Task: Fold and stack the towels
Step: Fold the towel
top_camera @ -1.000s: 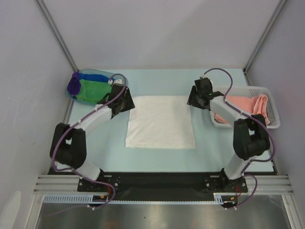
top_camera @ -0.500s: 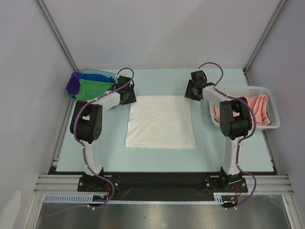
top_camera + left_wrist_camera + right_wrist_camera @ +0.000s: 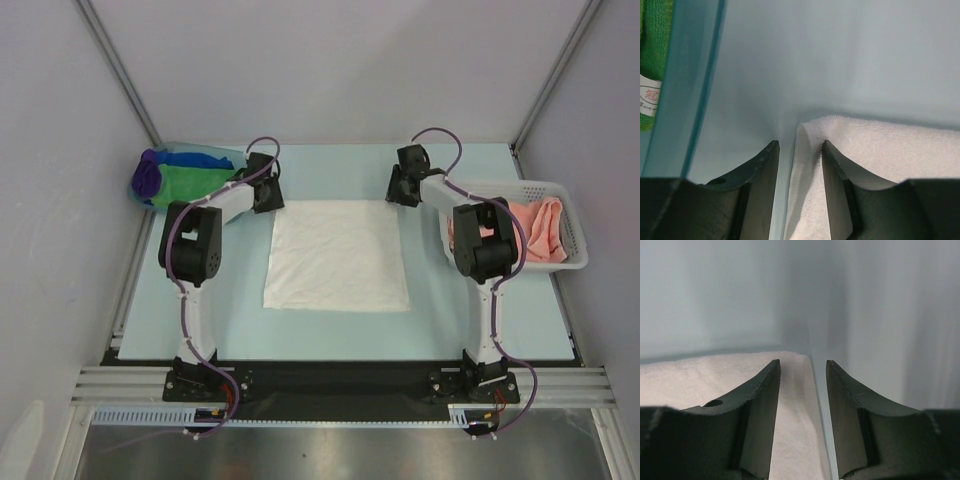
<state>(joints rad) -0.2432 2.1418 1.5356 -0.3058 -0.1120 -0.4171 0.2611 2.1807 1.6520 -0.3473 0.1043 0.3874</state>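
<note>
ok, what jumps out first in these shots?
A white towel lies flat mid-table, with the left tool and right tool each set open-jawed over one of its far corners. A salmon towel lies in the white basket on the right; green, blue and purple towels sit in the blue tub far left.

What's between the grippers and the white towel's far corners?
Nothing visible. The left gripper has its open jaws astride the far left corner of the white towel, and the right gripper has its open jaws astride the far right corner.

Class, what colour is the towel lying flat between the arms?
White rectangular terry towel; top external view.
</note>
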